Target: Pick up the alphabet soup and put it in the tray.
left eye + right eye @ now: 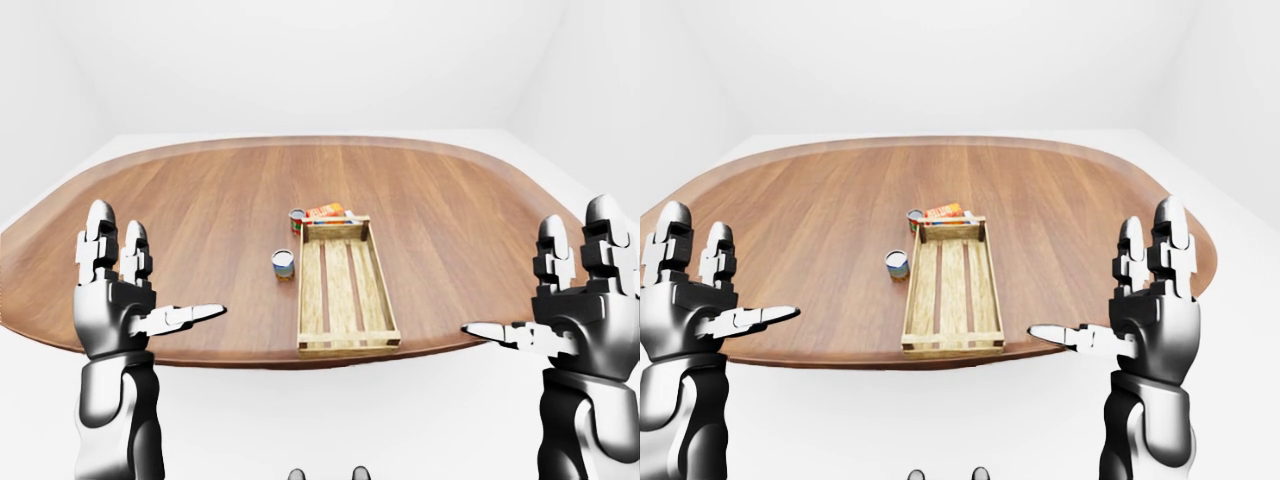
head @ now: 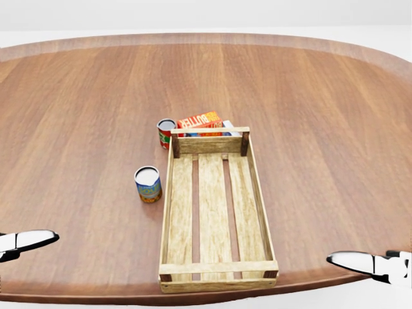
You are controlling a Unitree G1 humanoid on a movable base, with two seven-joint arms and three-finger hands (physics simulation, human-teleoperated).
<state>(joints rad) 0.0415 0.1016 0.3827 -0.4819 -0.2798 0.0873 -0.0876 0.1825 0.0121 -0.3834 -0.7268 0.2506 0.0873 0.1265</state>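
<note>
A can with a blue and yellow label (image 2: 148, 184), which I take for the alphabet soup, stands upright on the wooden table, just left of the tray. The tray (image 2: 168, 212) is a long slatted wooden crate, empty, near the table's bottom edge in the head view. My left hand (image 1: 160, 270) is open, fingers up, at the lower left, well apart from the can. My right hand (image 1: 530, 275) is open at the lower right. Both are empty and sit at the table's near edge.
A red-labelled can (image 2: 167, 133) stands at the tray's top-left corner. An orange butter box (image 2: 199, 120) lies just above the tray's top end. The oval table (image 2: 77, 103) is brown wood; white floor and walls surround it.
</note>
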